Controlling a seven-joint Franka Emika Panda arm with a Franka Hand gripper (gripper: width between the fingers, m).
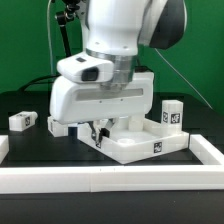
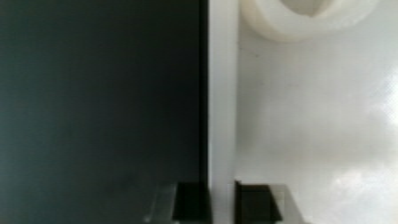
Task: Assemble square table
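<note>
The white square table top (image 1: 150,141) lies on the black surface, with a marker tag on its near side. My gripper (image 1: 97,132) reaches down at the middle of the top's side on the exterior view's left. In the wrist view the gripper (image 2: 221,200) is shut on the top's thin raised rim (image 2: 221,100). A dark finger (image 2: 192,200) presses on each side of the rim. The top's inner face (image 2: 311,120) has a round socket (image 2: 306,20). One white tagged leg (image 1: 172,113) stands upright by the top's far right corner. Another leg (image 1: 22,120) lies at the left, and a third (image 1: 57,125) is partly hidden by the hand.
A long white rail (image 1: 110,178) edges the front of the black surface, and another rail (image 1: 211,150) runs along the exterior view's right. Black cables and a green wall lie behind the arm.
</note>
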